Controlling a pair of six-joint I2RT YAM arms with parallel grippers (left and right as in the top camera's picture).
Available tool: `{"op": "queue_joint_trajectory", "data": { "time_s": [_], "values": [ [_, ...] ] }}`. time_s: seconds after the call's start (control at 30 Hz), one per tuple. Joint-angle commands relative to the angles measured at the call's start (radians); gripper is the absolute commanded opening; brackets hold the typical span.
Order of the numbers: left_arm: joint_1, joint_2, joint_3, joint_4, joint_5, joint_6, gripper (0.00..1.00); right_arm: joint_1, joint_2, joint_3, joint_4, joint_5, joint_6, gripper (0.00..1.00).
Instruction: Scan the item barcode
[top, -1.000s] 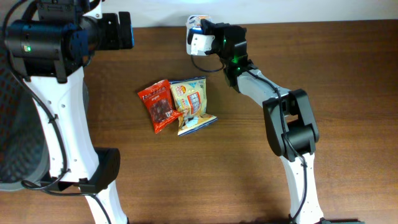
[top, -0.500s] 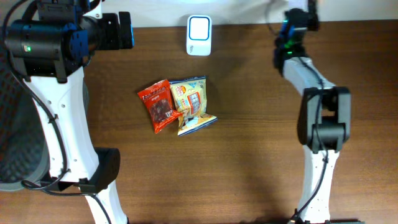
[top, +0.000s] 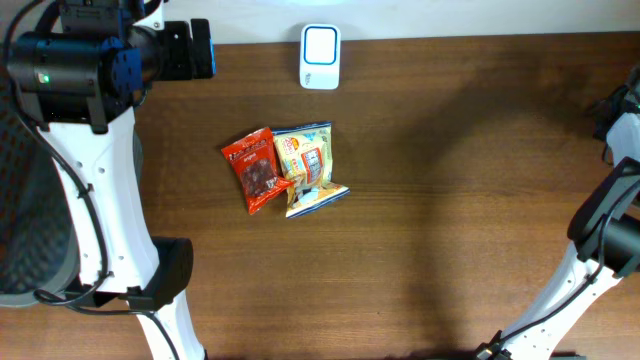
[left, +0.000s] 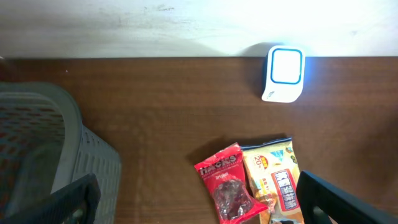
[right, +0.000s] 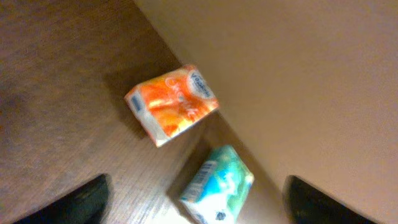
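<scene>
Lying mid-desk: a red foil snack pouch (top: 258, 170) and a yellow-and-white snack pouch (top: 308, 168) lie flat and side by side with their edges touching. In the overhead view the red one is on the left.
Scanner: a white barcode scanner with a blue-rimmed window (top: 320, 43) lies at the far edge of the brown wooden desk (top: 450, 200), window up. It is well apart from both pouches.
Left hand: the left hand (left: 198, 186) is spread wide and empty, its two dark fingers sitting at the lower corners of its wrist view. It hangs over the far left of the desk, left of the scanner, and looks down on the scanner and both pouches.
Right hand: the right hand (right: 196, 186) is also spread wide, with blurred dark fingers at both lower corners of its wrist view and nothing gripped between them. It lies outside the overhead view, where only the right arm (top: 612, 210) shows at the right edge.
Below the right hand: an orange rectangular soft pack (right: 172, 104) sits askew on the wood. A teal-and-white soft pack (right: 217, 183) lies near it without touching, where the wood meets a pale beige surface.
Basket: a grey mesh plastic basket (left: 37, 143) stands at the desk's left side, beside the left arm.
</scene>
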Motion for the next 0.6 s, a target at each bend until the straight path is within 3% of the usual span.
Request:
{"op": "queue_joint_trajectory", "data": {
  "time_s": [0.0,0.03,0.1,0.13,0.2,0.27,0.3,0.37,0.4,0.43,0.47,0.53,0.57],
  "values": [
    [0.002,-0.010,0.007,-0.001,-0.004,-0.002,0.99,0.017,-0.109,0.000,0.008,-0.210,0.043,0.95],
    [0.002,-0.010,0.007,-0.001,-0.004,-0.002,0.99,0.029,-0.145,0.000,0.013,-0.301,0.043,1.00],
    [0.002,-0.010,0.007,-0.001,-0.004,-0.002,0.99,0.069,-0.245,0.002,0.009,-0.537,0.044,0.99],
    [0.002,-0.010,0.007,-0.001,-0.004,-0.002,0.99,0.118,-0.344,0.002,-0.028,-0.777,0.044,0.99],
    [0.002,-0.010,0.007,-0.001,-0.004,-0.002,0.99,0.201,-0.469,0.002,-0.151,-1.107,0.044,0.99],
    [0.002,-0.010,0.007,-0.001,-0.004,-0.002,0.99,0.305,-0.532,0.002,-0.388,-1.509,0.044,0.99],
    [0.002,-0.010,0.007,-0.001,-0.004,-0.002,0.99,0.351,-0.529,0.001,-0.448,-1.600,0.043,0.99],
    [0.002,-0.010,0.007,-0.001,-0.004,-0.002,0.99,0.495,-0.488,0.000,-0.548,-1.575,0.043,0.99],
    [0.002,-0.010,0.007,-0.001,-0.004,-0.002,0.99,0.549,-0.465,0.000,-0.565,-1.538,0.043,0.86],
    [0.002,-0.010,0.007,-0.001,-0.004,-0.002,0.99,0.601,-0.441,0.000,-0.583,-1.492,0.043,0.66],
    [0.002,-0.010,0.007,-0.001,-0.004,-0.002,0.99,0.680,-0.401,0.000,-0.609,-1.431,0.044,0.62],
    [0.002,-0.010,0.007,-0.001,-0.004,-0.002,0.99,0.799,-0.319,0.000,-0.634,-1.417,0.110,0.17],
    [0.002,-0.010,0.007,-0.001,-0.004,-0.002,0.99,0.840,-0.283,0.000,-0.633,-1.414,0.134,0.06]
  ]
}}
